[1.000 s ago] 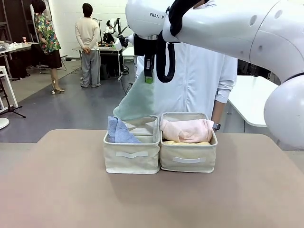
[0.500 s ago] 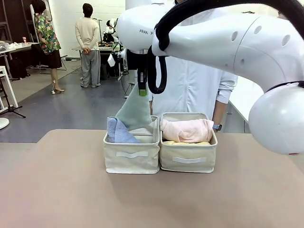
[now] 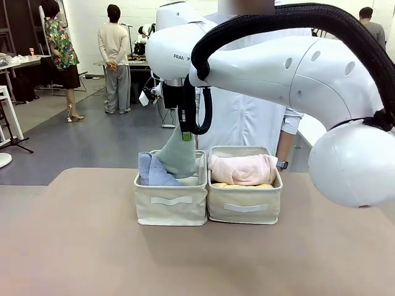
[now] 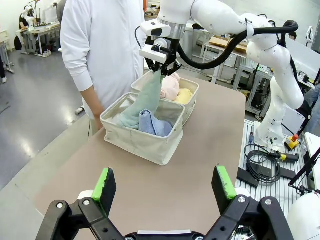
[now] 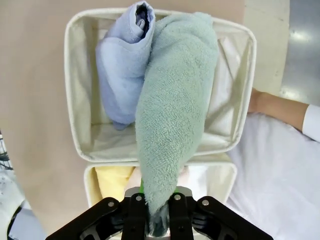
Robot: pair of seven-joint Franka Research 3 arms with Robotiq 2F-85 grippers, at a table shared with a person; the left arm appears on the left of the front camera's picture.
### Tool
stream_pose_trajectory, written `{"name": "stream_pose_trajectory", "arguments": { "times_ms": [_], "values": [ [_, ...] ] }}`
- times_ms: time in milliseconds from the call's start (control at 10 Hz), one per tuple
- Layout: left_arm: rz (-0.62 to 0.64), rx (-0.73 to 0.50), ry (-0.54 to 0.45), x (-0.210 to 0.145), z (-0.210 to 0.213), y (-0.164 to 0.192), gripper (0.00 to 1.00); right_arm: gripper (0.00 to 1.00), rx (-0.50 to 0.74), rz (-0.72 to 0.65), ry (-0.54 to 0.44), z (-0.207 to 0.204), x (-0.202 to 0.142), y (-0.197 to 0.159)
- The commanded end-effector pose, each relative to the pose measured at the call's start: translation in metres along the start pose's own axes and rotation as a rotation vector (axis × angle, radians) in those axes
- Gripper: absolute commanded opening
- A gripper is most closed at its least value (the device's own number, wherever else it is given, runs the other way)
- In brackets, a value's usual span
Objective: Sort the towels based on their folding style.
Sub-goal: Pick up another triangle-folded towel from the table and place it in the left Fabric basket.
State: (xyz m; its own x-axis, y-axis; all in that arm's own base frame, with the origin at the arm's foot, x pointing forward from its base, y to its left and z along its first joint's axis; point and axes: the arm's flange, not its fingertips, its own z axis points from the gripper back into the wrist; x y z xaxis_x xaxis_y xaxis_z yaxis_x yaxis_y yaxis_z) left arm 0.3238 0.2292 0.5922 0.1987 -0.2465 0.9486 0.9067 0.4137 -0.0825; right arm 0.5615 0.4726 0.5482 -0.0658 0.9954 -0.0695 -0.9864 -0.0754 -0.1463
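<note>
Across the tan table (image 3: 74,246), a person in a white coat (image 3: 247,117) stood right behind two beige fabric bins (image 3: 171,203) set side by side, touching. Over the left-hand bin, the right gripper (image 3: 186,132) hung down from above, its fingers pressed tight on the top corner of the grey-green towel (image 3: 179,154). And that towel dangled straight into the bin, its lower end already inside, leaning against the light blue towel (image 3: 151,171) tucked at the bin's left side. From the right wrist camera, the grey-green towel (image 5: 175,120) draped long across the bin's white lining, the light blue one (image 5: 122,70) bunched beside it. Next door, the pale pink towel (image 3: 244,168) lay on top of a yellow towel (image 3: 241,185). Back on the robot's side, the left gripper (image 4: 165,186) hovered above the table, green pads (image 4: 105,184) spread wide apart, holding nothing.
</note>
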Motion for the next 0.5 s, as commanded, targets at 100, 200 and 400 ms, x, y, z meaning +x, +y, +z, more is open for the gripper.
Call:
{"name": "stream_pose_trajectory", "arguments": {
  "times_ms": [100, 200, 400],
  "values": [
    [-0.027, -0.003, -0.015, 0.000, 0.002, 0.000, 1.00, 0.14, -0.027, 0.003, -0.019, 0.007, 0.001, 0.000],
    [-0.027, -0.003, -0.015, 0.000, 0.002, 0.000, 1.00, 0.14, -0.027, 0.003, -0.019, 0.007, 0.001, 0.000],
    [-0.027, -0.003, -0.015, 0.000, 0.002, 0.000, 1.00, 0.14, 0.058, 0.070, -0.023, -0.017, 0.000, -0.008]
  ]
}}
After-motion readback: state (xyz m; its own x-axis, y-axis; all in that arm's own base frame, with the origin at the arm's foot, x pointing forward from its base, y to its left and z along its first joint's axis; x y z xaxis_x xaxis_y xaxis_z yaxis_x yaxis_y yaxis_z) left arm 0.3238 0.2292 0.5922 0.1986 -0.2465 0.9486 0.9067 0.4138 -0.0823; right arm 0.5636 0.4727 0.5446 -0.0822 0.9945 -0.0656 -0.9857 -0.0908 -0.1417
